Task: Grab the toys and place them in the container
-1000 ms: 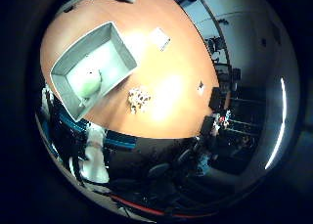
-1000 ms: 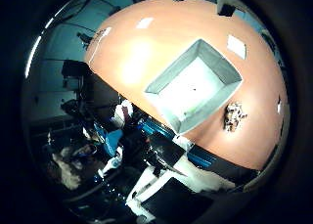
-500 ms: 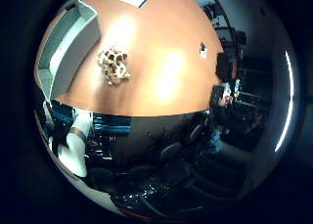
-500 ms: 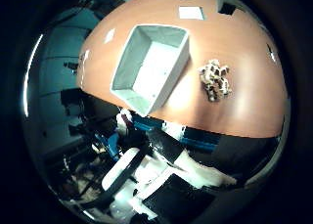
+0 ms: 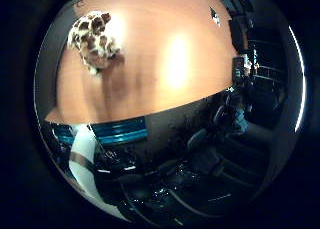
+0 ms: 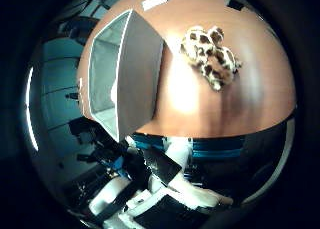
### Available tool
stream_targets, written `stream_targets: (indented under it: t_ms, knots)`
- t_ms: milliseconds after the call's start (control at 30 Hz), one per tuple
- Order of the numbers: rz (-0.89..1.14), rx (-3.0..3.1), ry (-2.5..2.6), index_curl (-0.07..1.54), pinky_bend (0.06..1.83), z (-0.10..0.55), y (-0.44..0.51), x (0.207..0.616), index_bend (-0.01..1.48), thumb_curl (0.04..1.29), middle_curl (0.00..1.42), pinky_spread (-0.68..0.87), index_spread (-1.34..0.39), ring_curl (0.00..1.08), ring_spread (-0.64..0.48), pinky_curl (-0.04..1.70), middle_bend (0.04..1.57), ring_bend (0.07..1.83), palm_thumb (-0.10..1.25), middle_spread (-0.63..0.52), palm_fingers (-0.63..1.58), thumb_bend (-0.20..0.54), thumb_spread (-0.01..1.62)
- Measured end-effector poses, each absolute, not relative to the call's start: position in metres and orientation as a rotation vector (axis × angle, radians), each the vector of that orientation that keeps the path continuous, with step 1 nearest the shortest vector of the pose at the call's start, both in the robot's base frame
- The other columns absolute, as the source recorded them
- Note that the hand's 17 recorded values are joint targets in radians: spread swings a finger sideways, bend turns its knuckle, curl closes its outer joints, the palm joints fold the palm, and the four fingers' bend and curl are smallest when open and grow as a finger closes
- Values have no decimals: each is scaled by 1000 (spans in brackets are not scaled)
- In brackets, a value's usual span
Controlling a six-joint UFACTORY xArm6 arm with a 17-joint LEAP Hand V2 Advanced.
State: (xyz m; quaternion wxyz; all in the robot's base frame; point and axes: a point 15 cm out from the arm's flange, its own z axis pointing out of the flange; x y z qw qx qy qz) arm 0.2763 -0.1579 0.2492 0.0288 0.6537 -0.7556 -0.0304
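A brown-and-white spotted plush toy (image 6: 210,54) lies on the orange-brown table (image 6: 200,99), a short way from the grey container (image 6: 120,74). I see the container from the side, with part of its inside showing. The right little finger side palm view shows the same toy (image 5: 93,39) on the table, away from the table's front edge. White parts of my hand (image 6: 168,161) show beyond that edge. My hand is above the table, close to the toy.
A white card (image 6: 155,1) lies on the table past the container. A small pale item (image 5: 213,17) lies near the far side. The table's front edge (image 5: 110,134) has a teal strip. Dark chairs and clutter (image 5: 200,159) stand beyond it.
The camera has moved toward the toy. The toy now looks larger in each view. The container has slid out of the right little finger side palm view.
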Motion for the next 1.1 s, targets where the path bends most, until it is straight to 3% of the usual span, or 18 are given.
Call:
stream_targets:
  t_ms: [500,967,1100]
  knots:
    - [4,1991,-2409,295,548,199,-186,305,168,289,328,399,-143,211,163,265,257,489,443,149,174,-24,1004]
    - [-47,2032,-2359,298,492,164,-191,321,171,291,336,398,-170,211,164,245,252,423,470,80,230,-26,1002]
    - [-21,2056,-2347,307,448,157,-190,333,178,295,345,372,-196,215,99,230,281,438,505,23,324,-23,1003]
